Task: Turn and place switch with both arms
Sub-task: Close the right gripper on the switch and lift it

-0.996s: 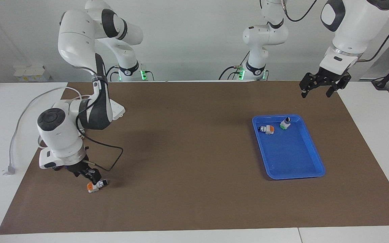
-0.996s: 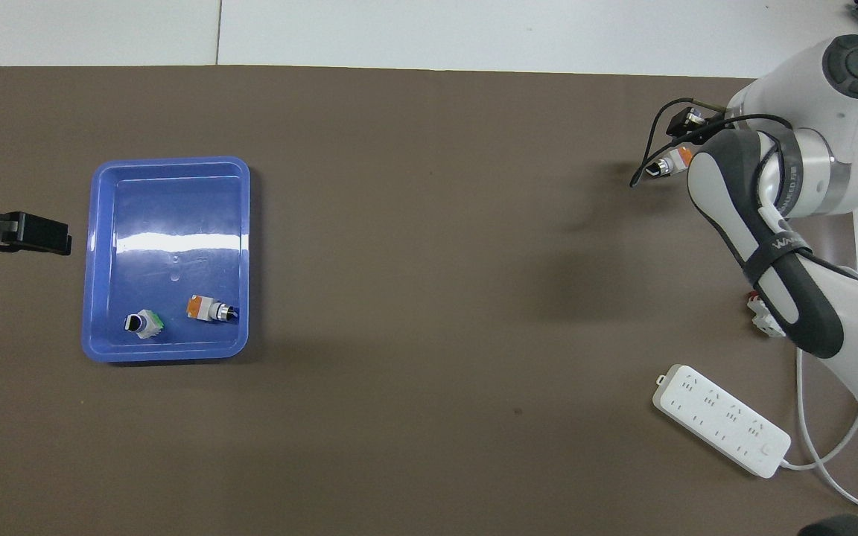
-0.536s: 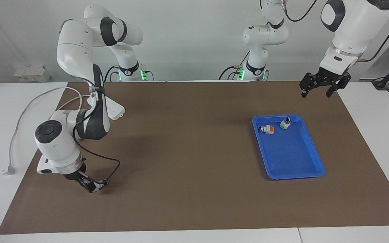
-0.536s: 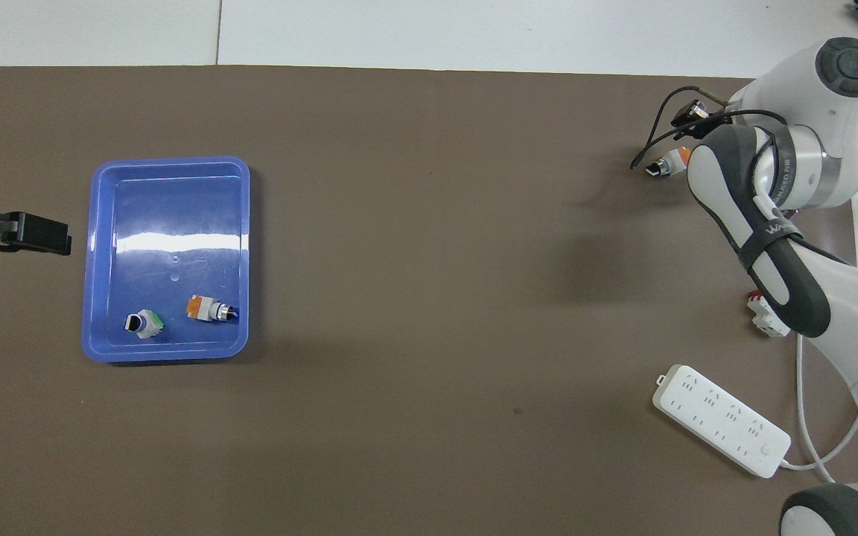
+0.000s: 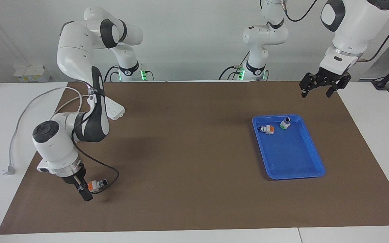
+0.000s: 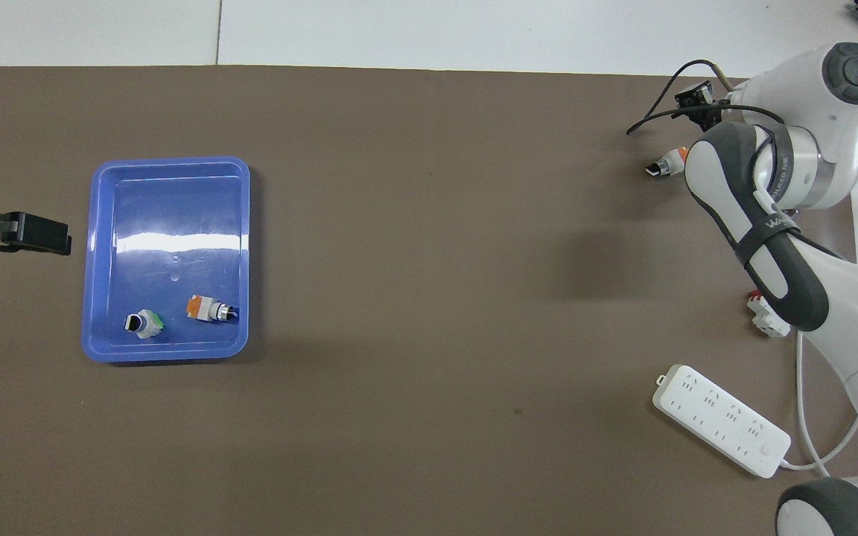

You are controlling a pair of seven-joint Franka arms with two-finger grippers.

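From across the table, the right gripper (image 5: 85,193) is low down over the brown table (image 5: 194,152), at the right arm's end. The switch (image 5: 96,184) lies on its side on the table just beside this gripper, with its orange end toward the gripper and its black knob pointing away. The gripper is wide open, but I cannot tell if it touches the switch. A black cable loops around close by.

The left gripper (image 5: 319,91) hangs high in the air at the left arm's end. It is wide open and holds nothing. This arm just waits. Below it, a bit toward the middle of the table, sits a blue tray (image 5: 316,158). In the tray's end closest to that gripper lie a second switch (image 5: 267,129) with an orange end and a green-based switch (image 5: 285,123) — close together but not touching.

From above, the switch peeks out from under the right arm's elbow, and the arm hides most of its gripper. A white-and-red block (image 6: 764,316) and a white power strip (image 6: 719,420) lie under that arm, closer to its base. The left gripper pokes in just beside the tray, over bare table — not over the tray.
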